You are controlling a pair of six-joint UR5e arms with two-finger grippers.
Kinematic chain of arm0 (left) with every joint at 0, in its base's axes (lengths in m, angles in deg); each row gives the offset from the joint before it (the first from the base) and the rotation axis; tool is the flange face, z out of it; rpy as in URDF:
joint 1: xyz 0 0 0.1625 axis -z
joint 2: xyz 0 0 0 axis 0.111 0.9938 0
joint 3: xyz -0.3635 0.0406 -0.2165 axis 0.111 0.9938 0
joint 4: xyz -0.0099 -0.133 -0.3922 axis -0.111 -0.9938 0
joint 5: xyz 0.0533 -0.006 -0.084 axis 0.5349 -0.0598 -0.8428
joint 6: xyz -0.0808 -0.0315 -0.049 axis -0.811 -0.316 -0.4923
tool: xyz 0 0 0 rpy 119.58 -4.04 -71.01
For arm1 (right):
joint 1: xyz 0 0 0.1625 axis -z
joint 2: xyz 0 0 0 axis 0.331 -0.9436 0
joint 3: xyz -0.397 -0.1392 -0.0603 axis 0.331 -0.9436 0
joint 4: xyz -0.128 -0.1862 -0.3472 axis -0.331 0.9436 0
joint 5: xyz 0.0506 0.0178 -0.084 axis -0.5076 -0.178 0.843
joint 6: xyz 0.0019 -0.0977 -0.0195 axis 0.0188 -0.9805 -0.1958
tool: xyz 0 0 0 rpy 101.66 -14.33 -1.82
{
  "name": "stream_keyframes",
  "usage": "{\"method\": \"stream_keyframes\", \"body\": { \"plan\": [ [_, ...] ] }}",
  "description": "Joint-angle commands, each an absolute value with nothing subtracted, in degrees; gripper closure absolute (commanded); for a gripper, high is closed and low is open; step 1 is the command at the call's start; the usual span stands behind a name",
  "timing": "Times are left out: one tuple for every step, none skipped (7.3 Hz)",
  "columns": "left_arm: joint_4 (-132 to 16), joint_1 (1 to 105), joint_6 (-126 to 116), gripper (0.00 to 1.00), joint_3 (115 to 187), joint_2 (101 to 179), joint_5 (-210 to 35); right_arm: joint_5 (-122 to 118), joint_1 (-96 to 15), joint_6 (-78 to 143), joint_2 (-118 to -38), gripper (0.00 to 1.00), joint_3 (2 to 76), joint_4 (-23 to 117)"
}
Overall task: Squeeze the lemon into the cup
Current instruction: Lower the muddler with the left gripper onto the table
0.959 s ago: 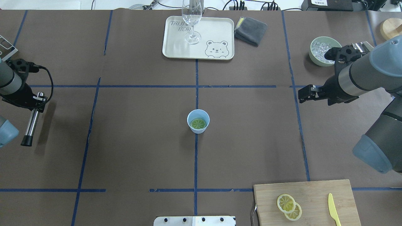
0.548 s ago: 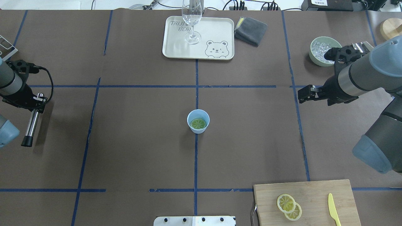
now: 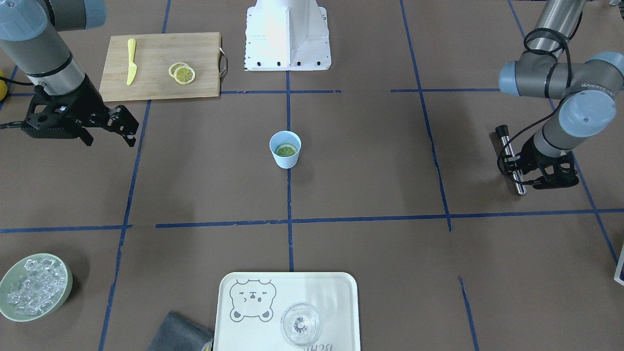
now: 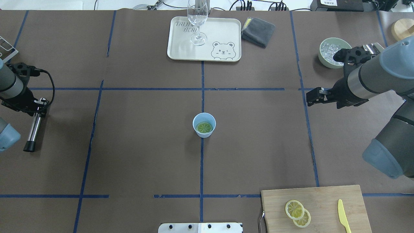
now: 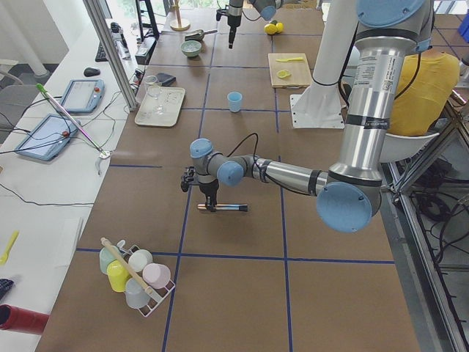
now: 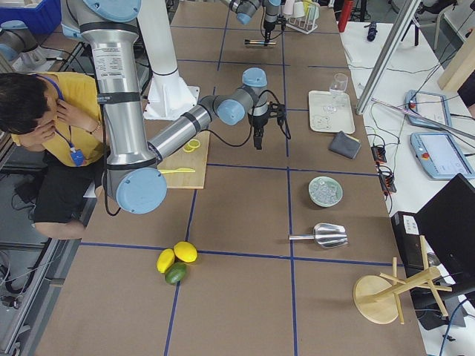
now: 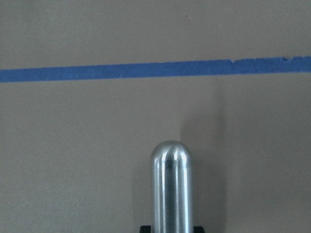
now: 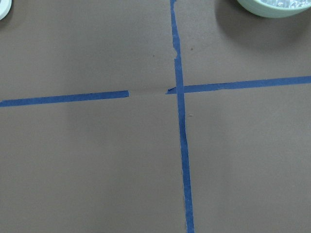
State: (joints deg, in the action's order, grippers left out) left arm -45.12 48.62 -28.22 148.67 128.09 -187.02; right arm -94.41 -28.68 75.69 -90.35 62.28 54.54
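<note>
**Desk [image 4: 139,145], both arms drawn back.** Wide bare brown paper crossed by blue tape lies between my two claws. Only the cup [image 4: 204,135] stands there, about midway and well apart from each.

The left claw [image 4: 39,105] sits by the overhead view's left margin. It is opening around a steel rod [image 4: 33,127], which lies on the paper. The right claw [image 4: 310,98] hangs empty, jaws parted, above a tape crossing.

**Containers.**
- The cup holds one lemon slice [image 4: 204,127], lying flat low inside.
- A green bowl [image 4: 321,60] of ice [image 4: 330,48] stands near the right claw, on its far side.
- A tray [image 4: 223,29] bearing an upright glass [image 4: 197,19] sits beyond both claws, at the far edge.
- A board [image 4: 323,194] on the right claw's near side carries two more slices [image 4: 297,212] and a yellow knife [image 4: 343,215].

**Change over one second.** I see the left claw opened slightly. The right claw, cup and slice are unchanged.
</note>
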Motion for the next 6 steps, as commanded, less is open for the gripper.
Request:
{"method": "stream_keyframes", "body": {
  "plan": [
    [-45.2,48.56,-27.97,0.0,148.77,128.1,-187.02,-94.41,-28.75,75.69,-90.33,0.0,62.32,54.54],
    [-45.12,48.64,-27.88,0.0,149.73,128.1,-187.54,-94.41,-28.75,75.61,-90.33,0.0,62.32,54.54],
    [-45.12,49.52,-27.62,0.0,152.44,127.84,-190.15,-94.58,-29.27,75.17,-90.42,0.0,62.32,54.54],
    [-44.51,53.53,-24.75,0.0,156.38,127.75,-191.14,-96.07,-31.01,72.12,-90.94,0.0,62.15,54.72],
    [-44.15,57.48,-19.24,0.0,159.55,126.96,-192.8,-100.26,-35.3,66.26,-92.77,0.0,62.06,54.72],
    [-44.5,62.13,-14.48,0.0,160.11,125.39,-196.39,-103.17,-39.34,60.81,-94.88,0.0,61.62,54.72]
  ]
}}
